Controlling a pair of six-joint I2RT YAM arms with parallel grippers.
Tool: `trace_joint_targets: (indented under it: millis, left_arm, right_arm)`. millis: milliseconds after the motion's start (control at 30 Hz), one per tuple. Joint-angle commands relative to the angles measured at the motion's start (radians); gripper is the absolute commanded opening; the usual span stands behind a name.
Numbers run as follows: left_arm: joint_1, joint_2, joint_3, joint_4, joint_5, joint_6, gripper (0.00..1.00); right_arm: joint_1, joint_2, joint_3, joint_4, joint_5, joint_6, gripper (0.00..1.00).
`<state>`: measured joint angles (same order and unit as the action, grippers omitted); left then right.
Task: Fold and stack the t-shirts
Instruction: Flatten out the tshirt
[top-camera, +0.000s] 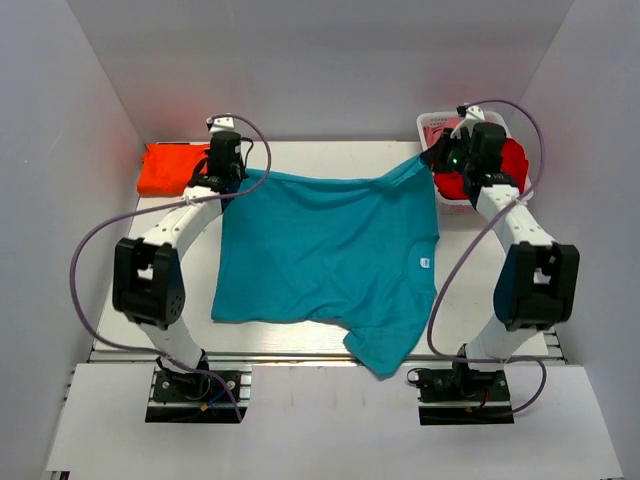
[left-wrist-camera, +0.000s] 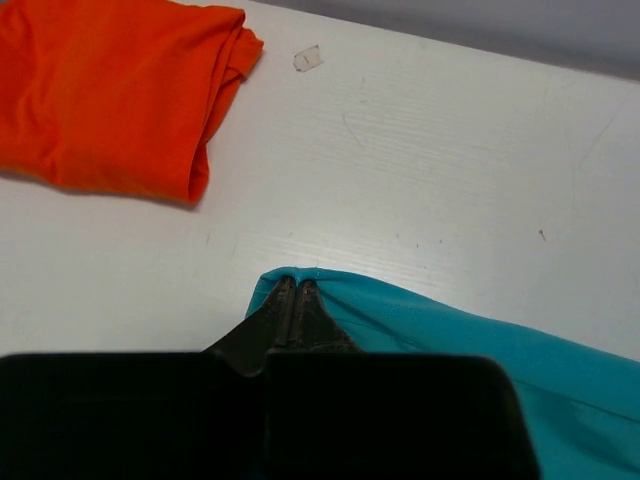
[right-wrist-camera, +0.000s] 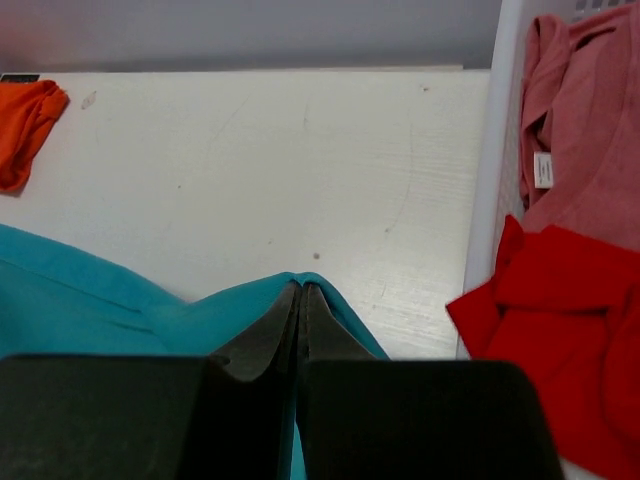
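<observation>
A teal t-shirt (top-camera: 325, 250) lies spread on the white table, one sleeve hanging over the near edge. My left gripper (top-camera: 232, 172) is shut on its far left corner (left-wrist-camera: 330, 300). My right gripper (top-camera: 440, 158) is shut on its far right corner (right-wrist-camera: 230, 305). Both corners are lifted a little, the hem stretched between them. A folded orange t-shirt (top-camera: 172, 168) lies at the far left; it also shows in the left wrist view (left-wrist-camera: 110, 95). A red t-shirt (right-wrist-camera: 560, 330) and a pink t-shirt (right-wrist-camera: 585, 140) sit in the basket.
A white basket (top-camera: 432, 125) stands at the far right corner of the table, its wall (right-wrist-camera: 490, 190) close to my right gripper. Grey walls enclose the table on three sides. A small clear scrap (left-wrist-camera: 307, 59) lies near the orange shirt.
</observation>
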<state>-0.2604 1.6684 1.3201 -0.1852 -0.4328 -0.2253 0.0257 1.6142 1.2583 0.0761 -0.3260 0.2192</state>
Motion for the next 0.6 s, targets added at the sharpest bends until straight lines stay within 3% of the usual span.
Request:
trace_joint_targets:
  millis: [0, 300, 567]
  left_arm:
    - [0.05, 0.091, 0.106, 0.032, 0.075, 0.03, 0.0]
    - [0.128, 0.387, 0.376, -0.005, 0.241, 0.049, 0.0]
    - [0.156, 0.413, 0.378, 0.05, 0.364, 0.067, 0.0]
  right_arm:
    - [0.01, 0.088, 0.171, -0.025, 0.004, -0.046, 0.0]
    - [0.043, 0.357, 0.444, -0.17, 0.097, -0.104, 0.0]
    - [0.069, 0.395, 0.51, -0.216, 0.146, -0.129, 0.0]
